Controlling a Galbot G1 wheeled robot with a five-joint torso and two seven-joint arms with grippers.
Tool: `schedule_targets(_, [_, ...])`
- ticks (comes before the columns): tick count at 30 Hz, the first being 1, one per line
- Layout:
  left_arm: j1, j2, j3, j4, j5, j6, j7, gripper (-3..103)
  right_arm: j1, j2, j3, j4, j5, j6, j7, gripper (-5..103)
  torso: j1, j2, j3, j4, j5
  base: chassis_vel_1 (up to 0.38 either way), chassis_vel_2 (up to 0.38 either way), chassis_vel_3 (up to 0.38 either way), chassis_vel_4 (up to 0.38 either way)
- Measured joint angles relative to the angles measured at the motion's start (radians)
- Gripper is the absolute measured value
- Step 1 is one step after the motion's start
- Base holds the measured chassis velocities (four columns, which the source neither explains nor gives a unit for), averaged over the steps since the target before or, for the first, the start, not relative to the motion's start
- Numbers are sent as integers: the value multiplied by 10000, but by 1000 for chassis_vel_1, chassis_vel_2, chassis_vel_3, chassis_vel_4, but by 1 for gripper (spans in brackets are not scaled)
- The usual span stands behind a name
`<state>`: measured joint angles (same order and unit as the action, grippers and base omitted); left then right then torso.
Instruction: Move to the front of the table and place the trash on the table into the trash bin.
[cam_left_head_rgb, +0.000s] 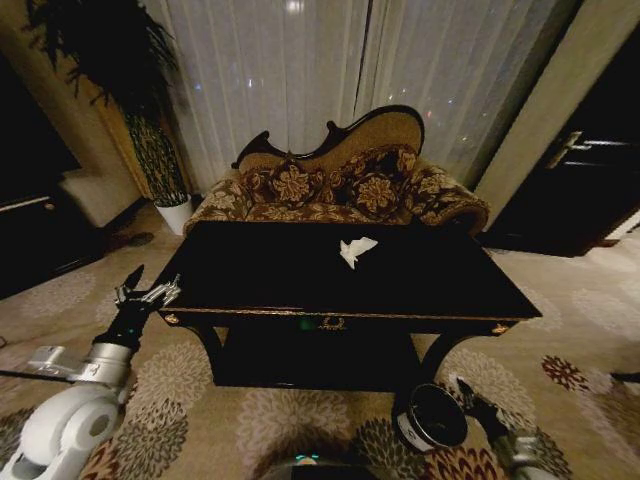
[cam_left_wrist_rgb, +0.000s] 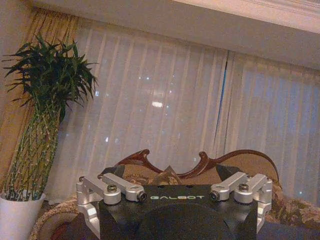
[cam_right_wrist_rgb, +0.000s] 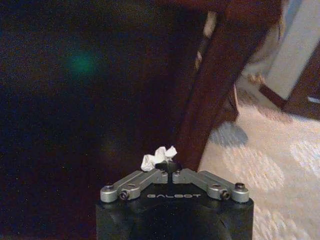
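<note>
Your right gripper (cam_right_wrist_rgb: 170, 167) hangs low beside the trash bin (cam_left_head_rgb: 432, 418), fingers pinched tight on a crumpled white paper scrap (cam_right_wrist_rgb: 159, 157). In the head view the bin sits just to the inner side of that gripper, on the carpet by the table's front right leg. Risk as you judge it: the gripper looks beside the rim rather than over the opening, so letting go here could drop the scrap on the carpet; the table leg (cam_right_wrist_rgb: 215, 95) is also close ahead of the fingers and could be clipped.

Your left gripper (cam_left_head_rgb: 147, 293) is raised at the table's left front corner, fingers spread, holding nothing.

Beyond both, the table (cam_left_head_rgb: 250, 275) is glossy and near-black, with one more white paper (cam_left_head_rgb: 356, 250) lying well past the grippers, toward the back edge.

Farther off: floral sofa (cam_left_head_rgb: 340, 190), potted plant (cam_left_wrist_rgb: 42, 130), sheer curtains (cam_left_wrist_rgb: 190, 115).
</note>
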<state>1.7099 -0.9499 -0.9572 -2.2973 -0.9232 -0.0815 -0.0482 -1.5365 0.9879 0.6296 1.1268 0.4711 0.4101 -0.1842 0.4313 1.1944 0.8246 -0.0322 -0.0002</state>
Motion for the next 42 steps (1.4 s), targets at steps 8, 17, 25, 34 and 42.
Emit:
schedule_targets(8, [0,0,0,0,0,0,0,100,1238,164,-362,-2399,-395,435,-136,0,0,0,0,0,1,0,0,0,0])
schedule_targets(17, [0,0,0,0,0,0,0,100,1886,357,-513,-3862,-742,738,-310,11,-1,0,0,-1,2,0,0,0,0])
schedule_targets(25, [0,0,0,0,0,0,0,100,2223,479,-567,-4128,-696,789,-332,43,0,0,-1,-1,1,0,0,0,0])
schedule_targets(34, [0,0,0,0,0,0,0,100,1494,431,-388,-3269,-206,797,-262,76,0,0,0,-2,1,0,0,0,0])
schedule_targets(42, [0,0,0,0,0,0,0,100,-924,379,431,-195,1164,1031,-669,99,0,0,-1,-2,1,0,0,0,0])
